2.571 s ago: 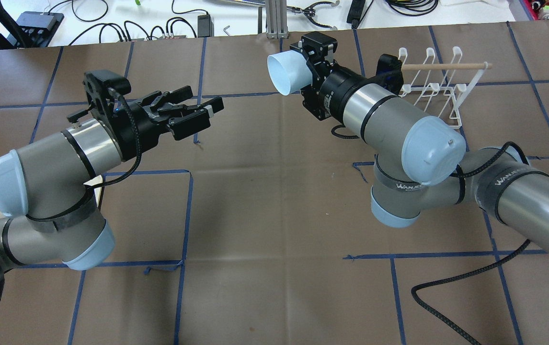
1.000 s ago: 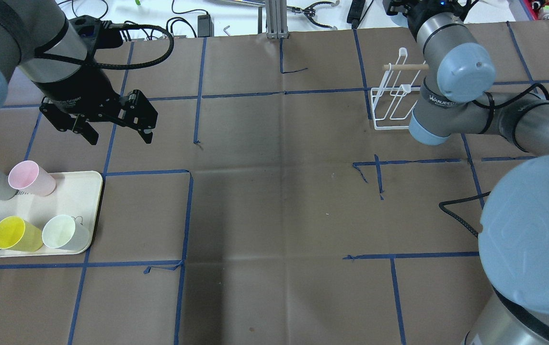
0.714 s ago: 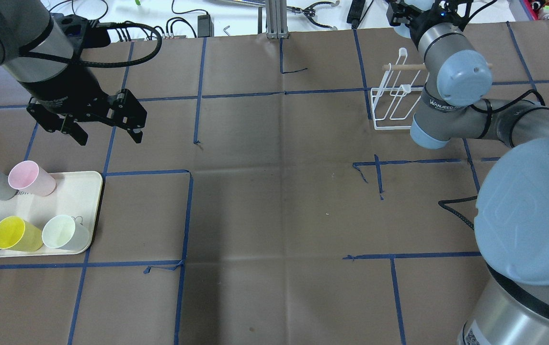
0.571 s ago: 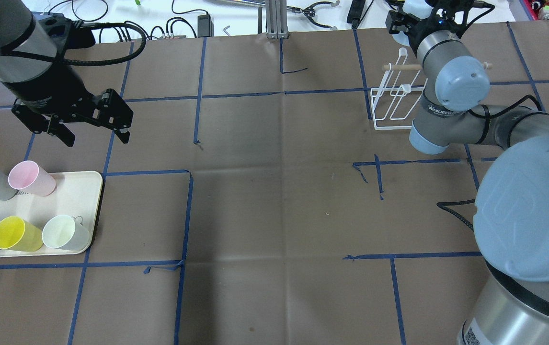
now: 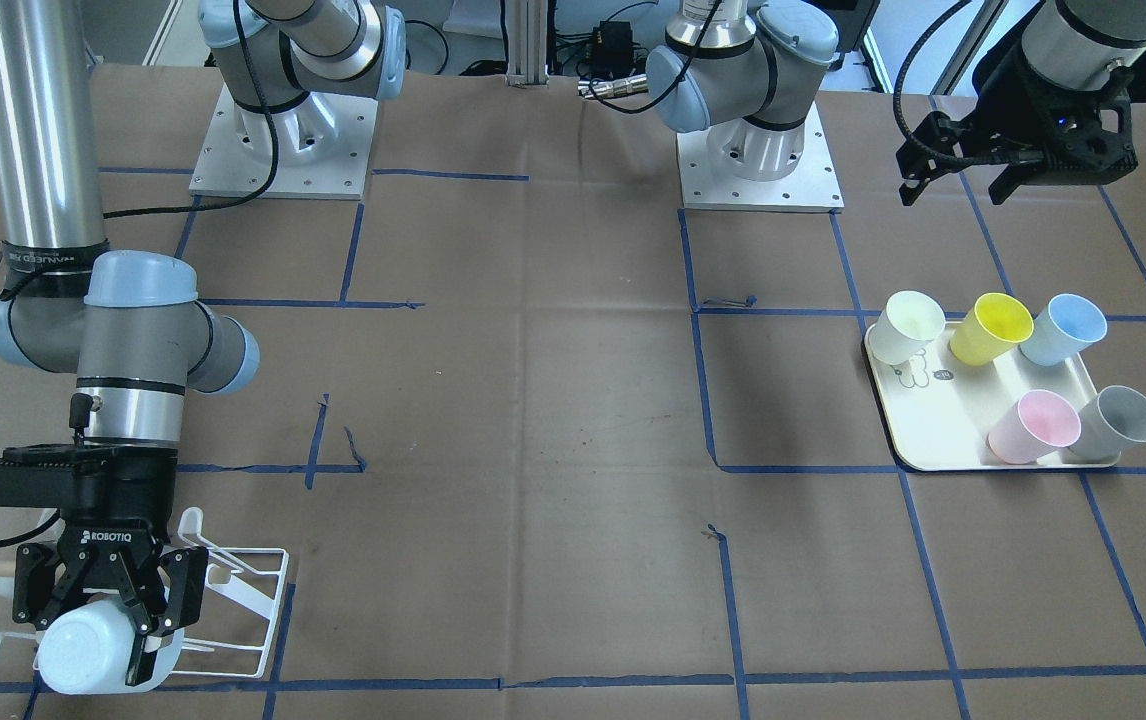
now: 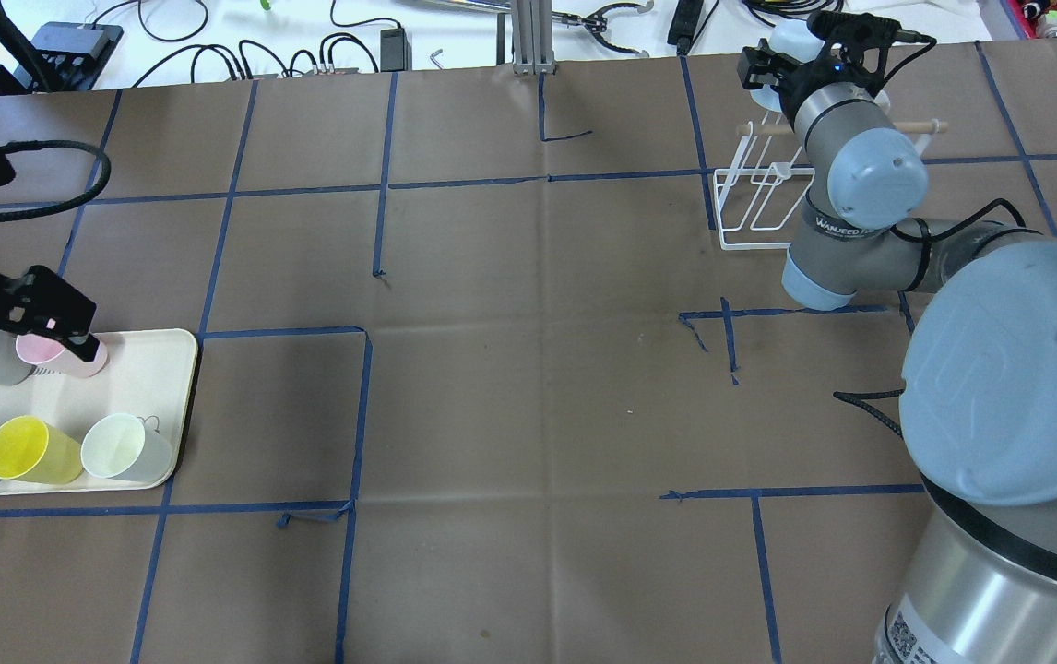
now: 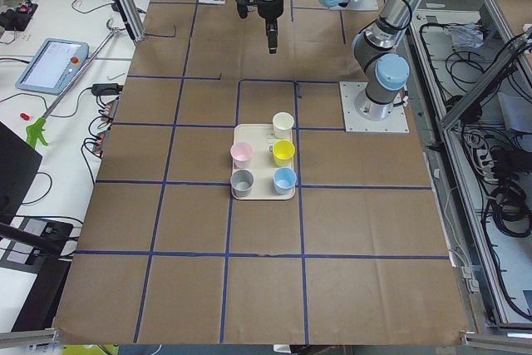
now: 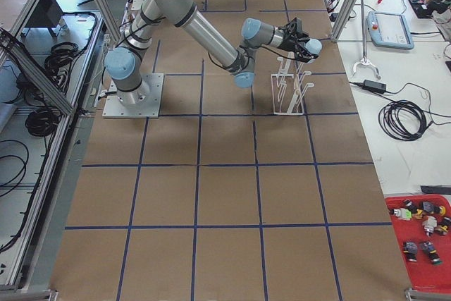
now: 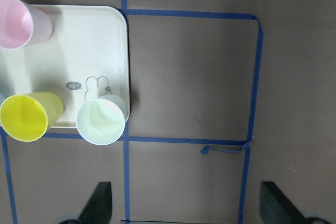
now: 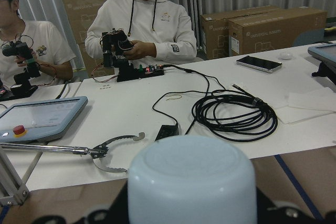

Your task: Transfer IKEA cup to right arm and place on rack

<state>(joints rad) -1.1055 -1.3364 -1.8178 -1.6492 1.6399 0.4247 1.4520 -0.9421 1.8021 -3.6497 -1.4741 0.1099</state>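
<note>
My right gripper point(image 5: 103, 625) is shut on a pale blue-white cup point(image 5: 81, 648) at the far end of the white wire rack point(image 5: 243, 590). The cup's closed base points to the operators' side and fills the right wrist view point(image 10: 191, 182). In the overhead view this gripper point(image 6: 771, 72) holds the cup point(image 6: 782, 39) beyond the rack point(image 6: 750, 198). I cannot tell whether the cup touches a prong. My left gripper point(image 6: 19, 343) is open and empty high up beside the tray, near its pale cream cup. Its fingertips point(image 9: 100, 203) frame the tray corner.
The cream tray point(image 5: 943, 420) holds several cups: pink point(image 5: 1033, 425), grey point(image 5: 1118, 420), yellow point(image 5: 993, 325), blue point(image 5: 1068, 328) and pale cream point(image 5: 908, 325). The rack's wooden dowel point(image 6: 916, 125) sticks out rightwards. A black cable point(image 6: 865, 406) lies by the right arm. Operators sit beyond the far edge.
The left arm has swung from the table's middle back to beside the tray, still open. The right arm has carried the cup past the rack to its far end.
</note>
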